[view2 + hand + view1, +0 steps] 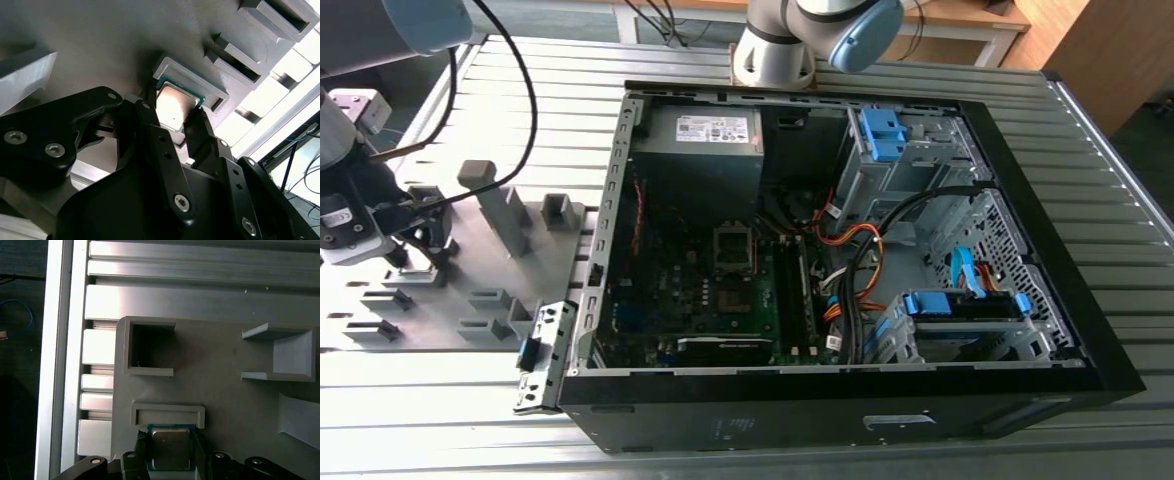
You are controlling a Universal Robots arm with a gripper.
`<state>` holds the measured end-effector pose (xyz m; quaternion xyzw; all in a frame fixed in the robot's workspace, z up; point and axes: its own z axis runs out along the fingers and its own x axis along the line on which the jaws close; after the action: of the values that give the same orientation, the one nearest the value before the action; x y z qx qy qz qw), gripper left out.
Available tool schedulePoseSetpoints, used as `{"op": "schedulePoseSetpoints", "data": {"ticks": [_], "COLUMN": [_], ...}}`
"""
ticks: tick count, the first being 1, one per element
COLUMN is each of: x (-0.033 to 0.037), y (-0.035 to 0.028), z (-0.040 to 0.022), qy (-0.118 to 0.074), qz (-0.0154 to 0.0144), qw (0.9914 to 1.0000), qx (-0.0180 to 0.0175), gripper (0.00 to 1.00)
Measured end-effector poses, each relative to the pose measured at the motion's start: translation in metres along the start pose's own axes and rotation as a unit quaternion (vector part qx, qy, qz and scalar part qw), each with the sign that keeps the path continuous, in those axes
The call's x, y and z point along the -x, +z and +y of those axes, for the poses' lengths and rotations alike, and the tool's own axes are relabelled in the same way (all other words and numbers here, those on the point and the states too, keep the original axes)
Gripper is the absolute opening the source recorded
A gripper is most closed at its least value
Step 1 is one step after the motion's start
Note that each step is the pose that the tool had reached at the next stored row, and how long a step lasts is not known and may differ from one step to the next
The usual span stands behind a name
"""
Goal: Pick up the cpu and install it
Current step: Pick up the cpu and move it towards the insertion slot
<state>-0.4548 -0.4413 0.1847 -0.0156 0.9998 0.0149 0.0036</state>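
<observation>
Gripper (420,258) is low over the grey tray (494,300) at the exterior view's left, well apart from the open computer case (1107,330). The cpu (175,106) lies flat in its nest on the tray, dull silver face up with a green rim showing, right between the fingers (152,127) in both wrist views. One finger is at each of two opposite edges, and the chip is centred in the gap rather than off to one side. The fingers are opening at the cpu's edges, so I judge this a release of the cpu with the chip sitting in its nest. In the first wrist view the cpu (171,447) has one free edge just beside a raised bracket (167,415) of the tray, on the far side from the gripper (171,454) body. The fingers open across the other pair of edges, parallel to that bracket. The chip is near square, so there is no real long axis. The metal-framed socket (734,245) sits on the motherboard inside the case, toward the exterior view's right of the gripper. The tray and case both rest on the slatted metal desk (454,425).
</observation>
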Motion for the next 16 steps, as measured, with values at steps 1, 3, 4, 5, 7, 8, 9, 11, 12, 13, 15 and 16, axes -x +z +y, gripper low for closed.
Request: {"op": "schedulePoseSetpoints", "data": {"ticks": [1, 3, 4, 5, 7, 8, 9, 11, 12, 13, 15, 16], "x": [0.0000, 0.0000, 0.0000, 0.0000, 0.0000, 0.0000, 0.0000, 0.0000, 0.0000, 0.0001, 0.0000, 0.0000], "y": [0.0000, 0.0000, 0.0000, 0.0000, 0.0000, 0.0000, 0.0000, 0.0000, -0.0001, -0.0007, -0.0029, -0.0043], "z": [0.0000, 0.0000, 0.0000, 0.0000, 0.0000, 0.0000, 0.0000, 0.0000, 0.0000, 0.0000, 0.0001, 0.0001], "qy": [0.000, 0.000, 0.000, 0.000, 0.000, 0.000, 0.000, 0.000, 0.000, 0.000, 0.000, 0.000], "qz": [0.0000, 0.0000, 0.0000, 0.0000, 0.0000, 0.0000, 0.0000, 0.0000, 0.0000, 0.0000, 0.0000, 0.0000], "qw": [1.00000, 1.00000, 1.00000, 1.00000, 1.00000, 1.00000, 1.00000, 1.00000, 1.00000, 1.00000, 1.00000, 1.00000], "qx": [-0.0003, -0.0006, -0.0006, -0.0006, -0.0006, -0.0006, -0.0006, -0.0006, -0.0005, -0.0006, -0.0006, -0.0006], "gripper": [0.47, 0.47, 0.47, 0.47, 0.47, 0.47, 0.47, 0.47, 0.47, 0.47, 0.47, 0.47]}}
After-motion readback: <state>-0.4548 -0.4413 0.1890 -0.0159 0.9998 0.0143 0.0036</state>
